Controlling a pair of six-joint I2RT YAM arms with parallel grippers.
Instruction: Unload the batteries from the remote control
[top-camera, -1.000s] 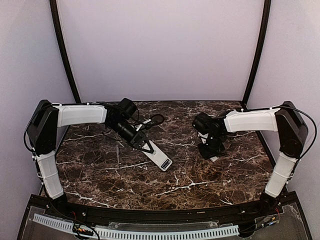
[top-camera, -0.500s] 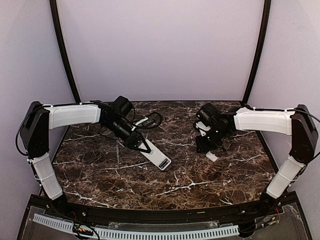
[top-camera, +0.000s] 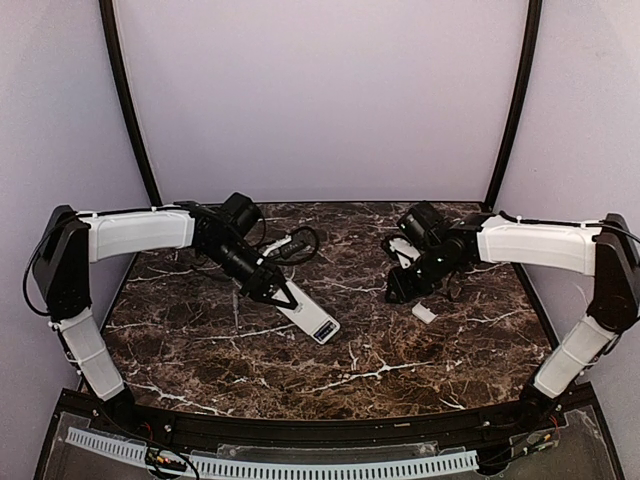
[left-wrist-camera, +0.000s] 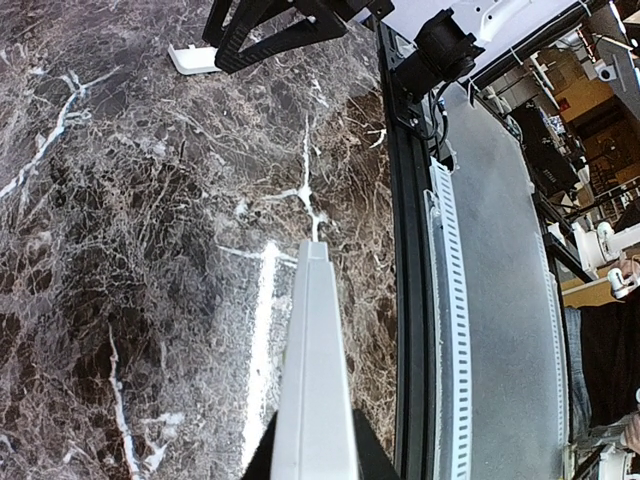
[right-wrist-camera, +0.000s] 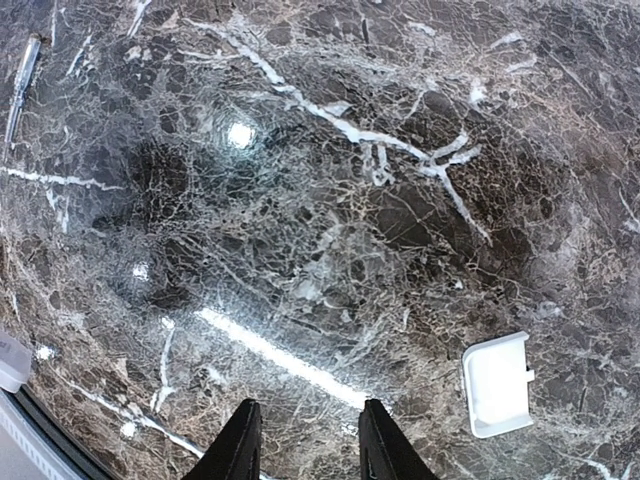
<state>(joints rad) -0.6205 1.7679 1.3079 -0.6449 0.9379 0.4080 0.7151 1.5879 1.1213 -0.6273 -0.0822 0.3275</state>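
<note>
The remote control (top-camera: 312, 320) slants across mid-table, its far end clamped in the left gripper (top-camera: 276, 293), which has drawn it slightly leftward. The right gripper (right-wrist-camera: 305, 445), jaws apart and empty, has come off the white cover piece (right-wrist-camera: 495, 385) and swung toward the remote, so I judge the cover is off and extraction is next. The left wrist view shows only the remote's plain white side, and the right wrist view shows the cover on the marble table (right-wrist-camera: 300, 200). No batteries are discernible in any view.

Glossy dark marble-look tabletop (right-wrist-camera: 300, 200); smooth matt white plastic remote control (left-wrist-camera: 315, 380) and cover piece (right-wrist-camera: 496, 383).
</note>
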